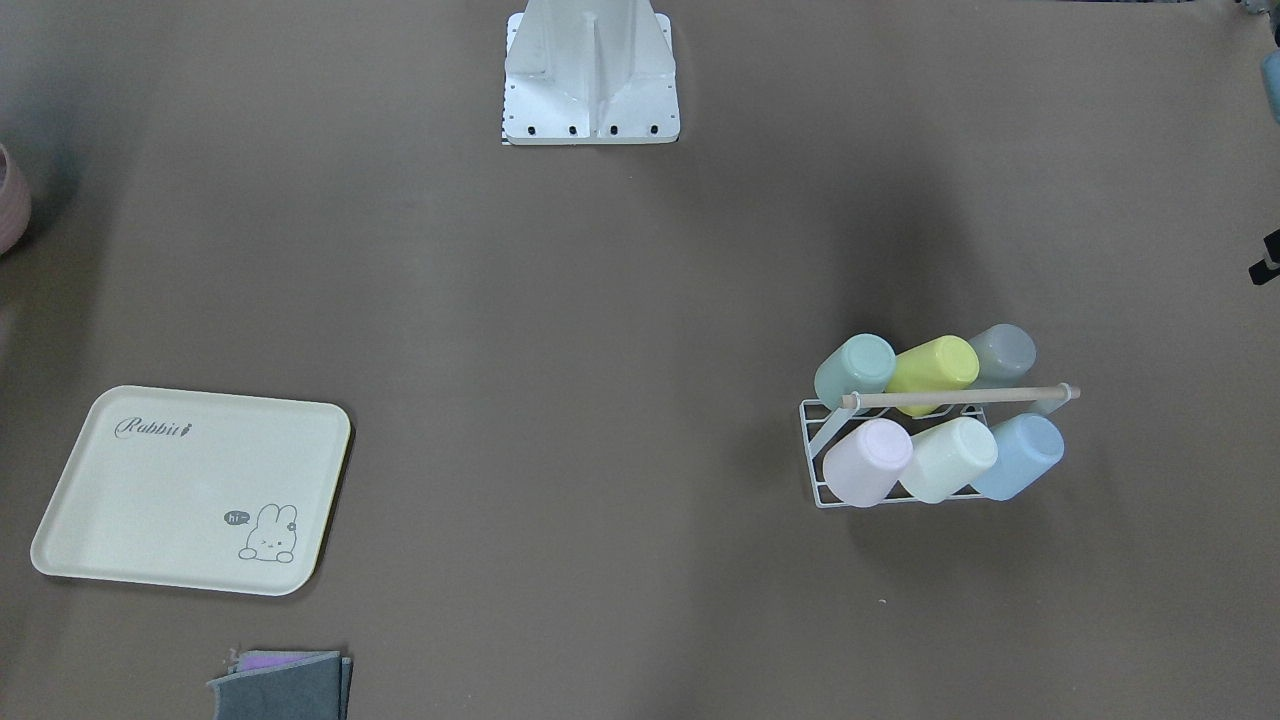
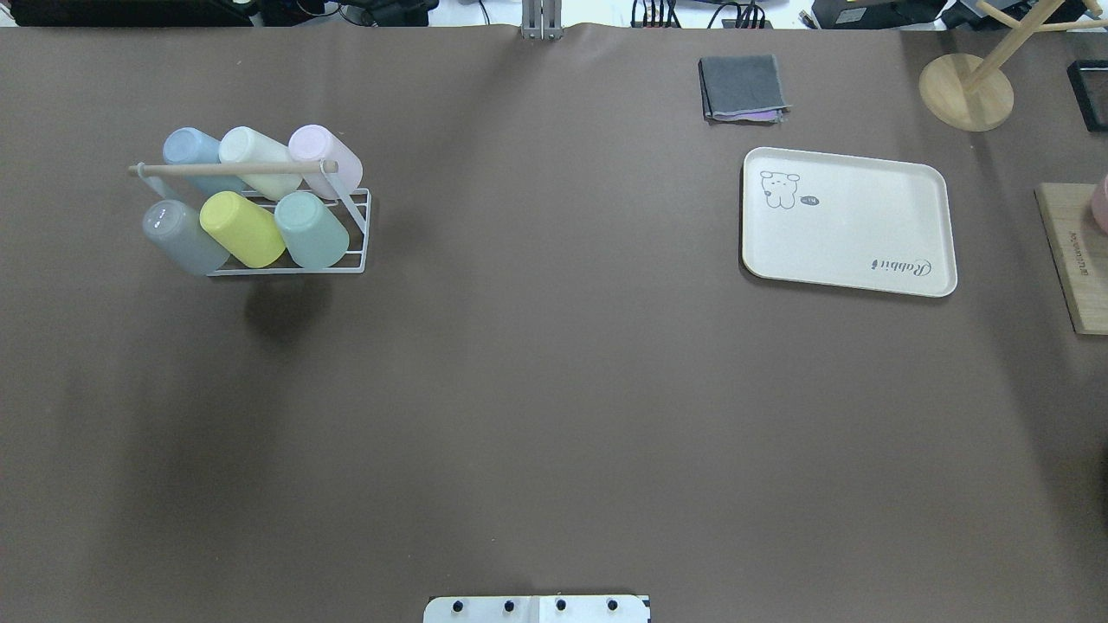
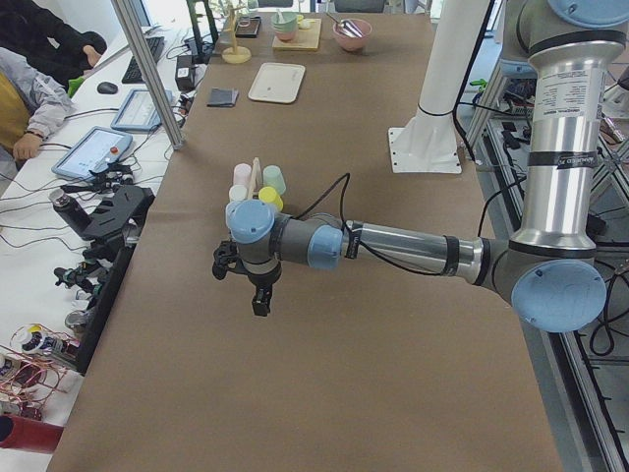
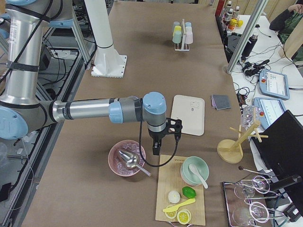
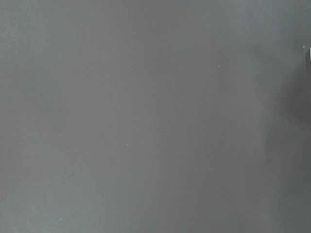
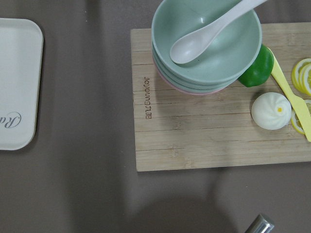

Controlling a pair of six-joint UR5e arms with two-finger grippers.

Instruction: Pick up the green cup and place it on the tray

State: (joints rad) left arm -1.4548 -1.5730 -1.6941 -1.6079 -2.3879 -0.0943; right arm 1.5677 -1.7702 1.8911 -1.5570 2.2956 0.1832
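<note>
The green cup (image 1: pixel 855 368) (image 2: pixel 312 229) is a mint tumbler lying tilted in a white wire rack (image 2: pixel 359 260) with several other cups, beside a yellow-green one (image 2: pixel 242 228). It also shows in the exterior left view (image 3: pixel 274 179). The cream tray (image 1: pixel 170 500) (image 2: pixel 857 225) (image 4: pixel 188 114) lies flat with nothing on it, far across the table. My left gripper (image 3: pixel 257 300) hangs over bare table short of the rack; I cannot tell whether it is open. My right gripper (image 4: pixel 155 150) hangs between the tray and a cutting board; I cannot tell its state either.
A wooden cutting board (image 6: pixel 204 141) with stacked green bowls (image 6: pixel 206 48), lemon slices and a bun lies beside the tray's edge (image 6: pixel 17 82). A pink bowl (image 4: pixel 127 158), a folded grey cloth (image 2: pixel 743 86) and a wooden stand (image 2: pixel 965 91) are nearby.
</note>
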